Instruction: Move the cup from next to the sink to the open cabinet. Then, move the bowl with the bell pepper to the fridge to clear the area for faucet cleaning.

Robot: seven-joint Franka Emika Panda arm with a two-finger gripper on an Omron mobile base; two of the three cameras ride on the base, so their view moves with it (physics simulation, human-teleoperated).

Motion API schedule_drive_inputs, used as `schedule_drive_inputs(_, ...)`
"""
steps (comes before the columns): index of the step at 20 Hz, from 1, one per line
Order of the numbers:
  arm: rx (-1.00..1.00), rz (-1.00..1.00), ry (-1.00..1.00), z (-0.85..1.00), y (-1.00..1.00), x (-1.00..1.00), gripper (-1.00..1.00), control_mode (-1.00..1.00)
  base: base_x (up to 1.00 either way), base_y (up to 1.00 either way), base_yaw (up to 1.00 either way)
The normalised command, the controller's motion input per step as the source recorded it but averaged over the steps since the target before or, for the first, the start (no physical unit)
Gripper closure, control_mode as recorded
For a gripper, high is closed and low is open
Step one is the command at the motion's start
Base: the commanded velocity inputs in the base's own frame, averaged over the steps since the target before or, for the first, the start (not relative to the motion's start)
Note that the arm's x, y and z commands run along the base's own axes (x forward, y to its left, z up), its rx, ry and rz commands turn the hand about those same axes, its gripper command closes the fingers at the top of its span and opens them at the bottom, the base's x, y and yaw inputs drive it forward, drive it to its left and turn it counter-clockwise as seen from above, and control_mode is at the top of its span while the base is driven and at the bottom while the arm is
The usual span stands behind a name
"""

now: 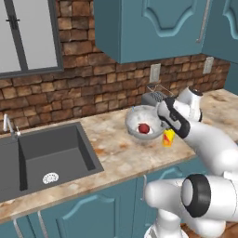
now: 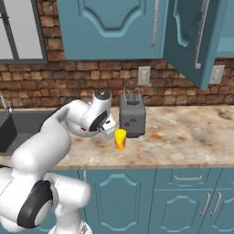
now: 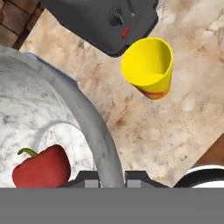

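The white bowl point(image 1: 135, 116) stands on the counter right of the sink point(image 1: 51, 153), with the red bell pepper point(image 1: 144, 128) inside it. My gripper point(image 3: 109, 180) is shut on the bowl's rim point(image 3: 89, 120) on its right side, and the pepper point(image 3: 41, 168) lies just left of the fingers. The yellow cup point(image 1: 168, 137) with its orange-red base stands upright on the counter, apart from the bowl, in front of the toaster. From the right, the cup point(image 2: 120, 139) is beside my hand point(image 2: 107, 131). The cabinet point(image 2: 192, 36) door hangs open at upper right. The fridge is out of view.
A dark toaster point(image 2: 132, 116) stands behind the cup near the brick wall. The thin silver faucet point(image 1: 8, 124) rises at the sink's back edge. The counter's front edge point(image 2: 151, 165) runs close to the cup. Marbled countertop point(image 2: 192, 137) stretches right of the toaster.
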Motion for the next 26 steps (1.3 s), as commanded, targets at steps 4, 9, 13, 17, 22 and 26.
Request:
schedule_drive_inputs(4,0.10,-0.37,-0.09,0.91,0.01,-0.92,1.00,-1.00,0.00,0.00,0.00)
schedule_drive_inputs(9,0.00,0.00,0.00,0.00,0.00,0.00,1.00,1.00,-1.00,-0.01,-0.52)
schedule_drive_inputs(13,0.00,0.00,0.00,0.00,0.00,0.00,1.00,1.00,-0.99,0.00,-0.72)
schedule_drive_inputs(17,0.00,0.00,0.00,0.00,0.00,0.00,1.00,1.00,-0.66,-0.02,-0.84)
schedule_drive_inputs(22,0.00,0.00,0.00,0.00,0.00,0.00,1.00,1.00,-0.27,-0.15,-0.88)
schedule_drive_inputs(26,0.00,0.00,0.00,0.00,0.00,0.00,1.00,1.00,0.00,0.00,-1.00)
